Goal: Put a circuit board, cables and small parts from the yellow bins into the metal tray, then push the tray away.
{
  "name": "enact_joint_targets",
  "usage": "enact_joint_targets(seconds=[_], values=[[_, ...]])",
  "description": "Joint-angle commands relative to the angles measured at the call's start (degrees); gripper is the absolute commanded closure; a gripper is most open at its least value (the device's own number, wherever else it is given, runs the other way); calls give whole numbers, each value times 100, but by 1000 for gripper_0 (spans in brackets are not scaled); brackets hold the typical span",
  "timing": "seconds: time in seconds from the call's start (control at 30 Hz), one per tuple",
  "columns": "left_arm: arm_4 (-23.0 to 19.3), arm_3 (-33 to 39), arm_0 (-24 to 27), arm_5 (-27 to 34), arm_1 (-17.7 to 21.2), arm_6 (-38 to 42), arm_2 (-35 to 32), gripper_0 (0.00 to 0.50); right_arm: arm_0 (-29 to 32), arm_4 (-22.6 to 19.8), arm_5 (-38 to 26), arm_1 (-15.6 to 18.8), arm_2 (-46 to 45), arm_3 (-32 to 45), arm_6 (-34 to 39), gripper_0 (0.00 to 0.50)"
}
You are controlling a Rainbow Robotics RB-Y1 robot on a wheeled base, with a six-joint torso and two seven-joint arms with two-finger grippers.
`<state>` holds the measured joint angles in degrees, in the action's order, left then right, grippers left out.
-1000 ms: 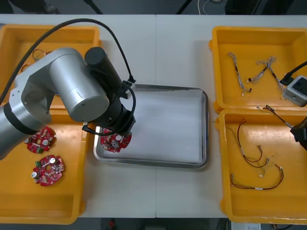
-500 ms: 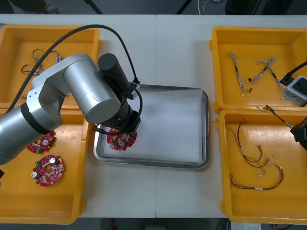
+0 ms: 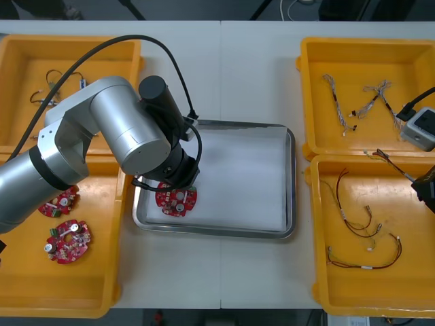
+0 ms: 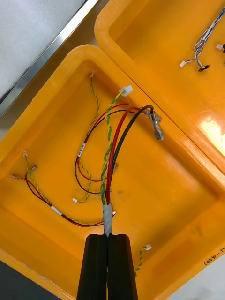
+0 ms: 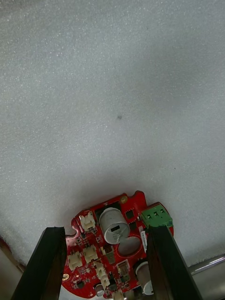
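Observation:
A round red circuit board point(image 3: 176, 200) lies flat on the white inside of the metal tray point(image 3: 291, 183), near its front left corner. My left gripper point(image 3: 175, 189) hovers right over it, open; in the left wrist view the board point(image 5: 112, 243) rests on the white tray floor point(image 5: 112, 93) between the two spread fingers point(image 5: 49, 262) of the left gripper point(image 5: 105, 229). My right gripper point(image 3: 425, 189) is parked at the right edge over the near right bin. In its wrist view the right gripper point(image 4: 108, 236) is shut, and a taped cable bundle point(image 4: 110, 154) is held between its tips.
Two more red boards point(image 3: 68, 241) sit in the near left yellow bin point(image 3: 27, 285). The far left bin holds cables point(image 3: 51, 81). Twisted blue and white cables point(image 3: 353, 102) lie in the far right bin, red and yellow cables point(image 3: 360, 231) in the near right bin point(image 4: 42, 112).
My left arm carried the board rightward into the tray's front left corner. Its fingers then spread, and the board settled flat on the tray floor. The right arm has stayed still.

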<state>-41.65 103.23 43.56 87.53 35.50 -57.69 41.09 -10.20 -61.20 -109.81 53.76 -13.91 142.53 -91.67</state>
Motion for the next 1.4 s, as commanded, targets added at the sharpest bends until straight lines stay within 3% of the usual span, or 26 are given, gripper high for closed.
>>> enact_joint_targets(seconds=[0.03,0.4,0.6,0.87,1.07,1.4], values=[[-45,154,302,194,-78,469,-92,0,-158,-59,-19,258,72,153,-70,500],[-353,681,460,1372,-78,407,-1112,0,-729,-542,-19,389,459,144,-70,500],[-537,734,592,1899,-34,275,-1727,0,-1617,-455,-19,442,1452,144,-8,500],[-678,672,627,2247,379,144,-2386,0,-2865,-129,-19,310,2911,56,71,500],[-766,215,636,2247,792,-23,-2870,0,-3911,275,-19,-322,4168,-427,80,500],[-634,-453,636,2247,1117,-322,-3265,0,-4473,1277,-19,-1456,5196,-1148,-105,500]])
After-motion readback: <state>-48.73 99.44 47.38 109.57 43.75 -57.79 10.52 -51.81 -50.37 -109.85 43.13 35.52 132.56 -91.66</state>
